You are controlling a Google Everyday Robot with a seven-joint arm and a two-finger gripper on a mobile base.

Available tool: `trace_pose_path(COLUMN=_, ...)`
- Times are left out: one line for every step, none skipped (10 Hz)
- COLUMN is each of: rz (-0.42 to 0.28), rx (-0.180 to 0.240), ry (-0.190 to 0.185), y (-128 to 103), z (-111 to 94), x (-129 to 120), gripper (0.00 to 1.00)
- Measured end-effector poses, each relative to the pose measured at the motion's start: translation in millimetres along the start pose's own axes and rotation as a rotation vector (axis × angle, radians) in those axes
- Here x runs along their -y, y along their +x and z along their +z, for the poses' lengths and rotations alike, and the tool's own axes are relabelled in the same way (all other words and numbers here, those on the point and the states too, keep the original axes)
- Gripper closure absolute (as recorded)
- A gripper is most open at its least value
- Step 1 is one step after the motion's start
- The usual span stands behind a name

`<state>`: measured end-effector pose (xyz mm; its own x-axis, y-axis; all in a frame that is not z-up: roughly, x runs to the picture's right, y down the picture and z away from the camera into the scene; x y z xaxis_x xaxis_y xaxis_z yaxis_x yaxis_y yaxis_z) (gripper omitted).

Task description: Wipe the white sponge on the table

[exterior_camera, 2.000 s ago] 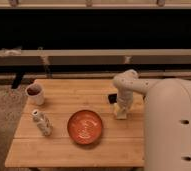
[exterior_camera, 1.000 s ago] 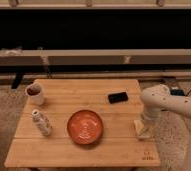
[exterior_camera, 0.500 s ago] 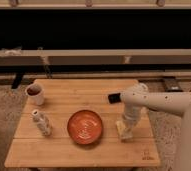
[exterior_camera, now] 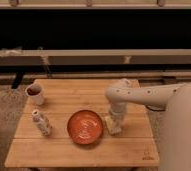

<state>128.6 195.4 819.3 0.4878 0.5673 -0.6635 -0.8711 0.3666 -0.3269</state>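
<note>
Mid-wipe: gripper (exterior_camera: 115, 120) opening, letting go of the white sponge (exterior_camera: 113, 125), just right of orange bowl (exterior_camera: 85, 127). Next stroke should avoid bowl.

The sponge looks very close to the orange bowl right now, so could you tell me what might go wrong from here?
1. The hand lets go of the sponge right beside the bowl; another stroke leftward could shove the bowl.
2. A pushed bowl could slide on toward the spotted bottle and tip it.
3. The arm hides the phone, so a return stroke might hit it.

The hand (exterior_camera: 116, 118) lets go of the white sponge (exterior_camera: 112, 125) on the table (exterior_camera: 84, 152).
</note>
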Motion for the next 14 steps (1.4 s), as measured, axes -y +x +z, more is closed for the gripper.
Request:
trace_pose_path(rz=0.006, rx=0.010, ry=0.016, y=-11.8, z=-1.9, x=10.2, gripper=0.34)
trace_pose_path(rz=0.016, rx=0.027, ry=0.035, y=-25.2, z=-5.5, x=22.5, gripper=0.24)
trace_pose_path(rz=0.026, rx=0.040, ry=0.052, y=-33.8, z=-8.0, x=33.5, gripper=0.20)
trace_pose_path(rz=0.033, rx=0.047, ry=0.060, y=-38.9, z=-9.2, x=39.4, gripper=0.20)
trace_pose_path(rz=0.038, rx=0.058, ry=0.067, y=-43.1, z=-11.0, x=44.7, gripper=0.20)
trace_pose_path(rz=0.040, rx=0.073, ry=0.071, y=-47.9, z=-12.4, x=52.4, gripper=0.20)
trace_pose_path(rz=0.038, rx=0.083, ry=0.061, y=-47.6, z=-13.1, x=53.9, gripper=0.20)
trace_pose_path(rz=0.033, rx=0.092, ry=0.051, y=-45.6, z=-15.1, x=57.2, gripper=0.20)
trace_pose_path(rz=0.020, rx=0.109, ry=0.023, y=-45.0, z=-19.9, x=59.0, gripper=0.20)
trace_pose_path(rz=0.009, rx=0.131, ry=-0.005, y=-43.5, z=-27.7, x=63.3, gripper=0.20)
trace_pose_path(rz=-0.003, rx=0.152, ry=-0.021, y=-42.4, z=-37.9, x=67.3, gripper=0.20)
trace_pose_path(rz=-0.015, rx=0.177, ry=-0.034, y=-38.8, z=-49.2, x=71.8, gripper=0.20)
trace_pose_path(rz=-0.027, rx=0.198, ry=-0.045, y=-32.6, z=-56.4, x=75.3, gripper=0.20)
trace_pose_path(rz=-0.033, rx=0.210, ry=-0.048, y=-30.9, z=-59.4, x=76.9, gripper=0.20)
